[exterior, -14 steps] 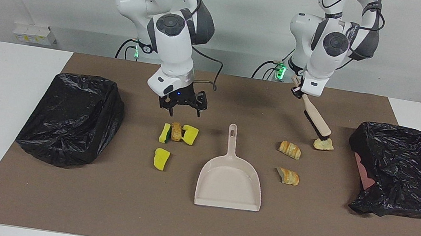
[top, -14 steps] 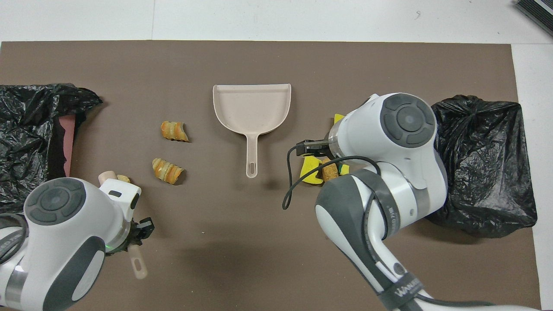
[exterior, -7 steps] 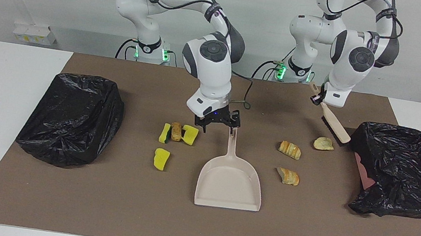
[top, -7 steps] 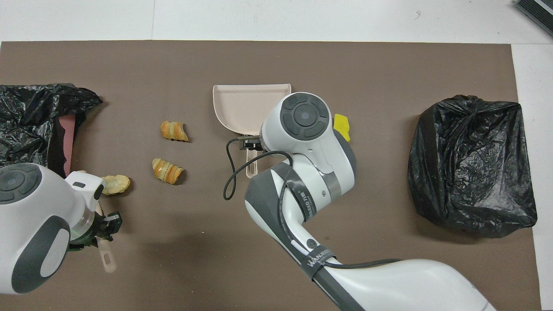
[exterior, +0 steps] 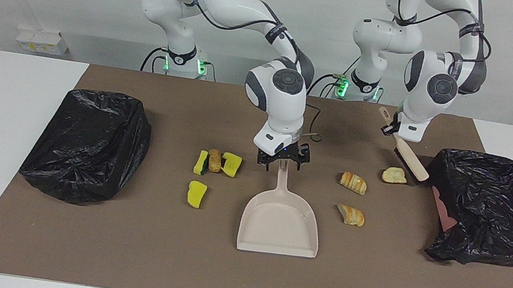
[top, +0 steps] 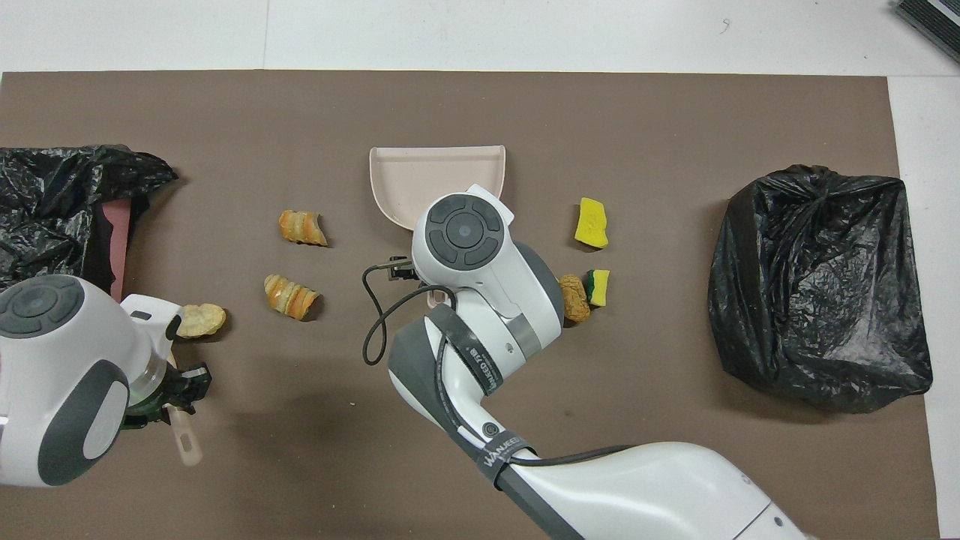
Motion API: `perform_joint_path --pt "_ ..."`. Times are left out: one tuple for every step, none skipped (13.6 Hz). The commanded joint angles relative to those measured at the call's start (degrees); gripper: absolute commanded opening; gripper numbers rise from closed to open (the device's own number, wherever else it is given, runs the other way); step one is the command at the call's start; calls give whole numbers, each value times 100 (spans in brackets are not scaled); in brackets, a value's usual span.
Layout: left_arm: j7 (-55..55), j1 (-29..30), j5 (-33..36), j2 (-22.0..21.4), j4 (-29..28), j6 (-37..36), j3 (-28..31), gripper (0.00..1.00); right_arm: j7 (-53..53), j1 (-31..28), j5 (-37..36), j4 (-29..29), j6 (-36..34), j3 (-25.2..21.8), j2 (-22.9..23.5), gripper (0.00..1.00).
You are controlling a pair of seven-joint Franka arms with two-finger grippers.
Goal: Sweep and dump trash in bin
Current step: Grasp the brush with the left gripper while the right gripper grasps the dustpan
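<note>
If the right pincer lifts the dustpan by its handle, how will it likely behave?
The dustpan looks like rigid moulded plastic, so it should probably stay stiff. The right pincer is at the tip of the long, thin handle, so the wide empty scoop may droop or swivel. It seems light and, lying flat, unlikely to roll.

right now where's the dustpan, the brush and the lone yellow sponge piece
dustpan (exterior: 279,225), facing view, on the bare floor of its pan
brush (exterior: 410,158), facing view, on the pale back of its head
lone yellow sponge piece (exterior: 196,194), facing view, on its yellow top face
</note>
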Motion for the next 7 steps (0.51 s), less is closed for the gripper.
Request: perform_joint_path --pt "6 24 104 -7 -204 282 -75 0 132 53 -326 -70 40 6 15 100" --pt "23 -10 95 2 -187 309 -84 0 123 53 -362 -61 39 15 15 100" --pt "67 -167 60 2 -195 414 -84 0 132 45 -371 -52 48 6 15 100" --pt "50 -308 -27 28 -195 580 -84 0 132 45 -371 -52 57 15 15 100" --pt "32 -379 -211 72 -169 660 -84 0 115 45 -371 -61 57 15 15 83" --pt "58 -458 -361 90 -152 704 -84 0 114 27 -345 -69 57 15 15 61" --pt "76 -529 -397 90 -143 757 -84 0 140 18 -318 -104 57 15 15 32"
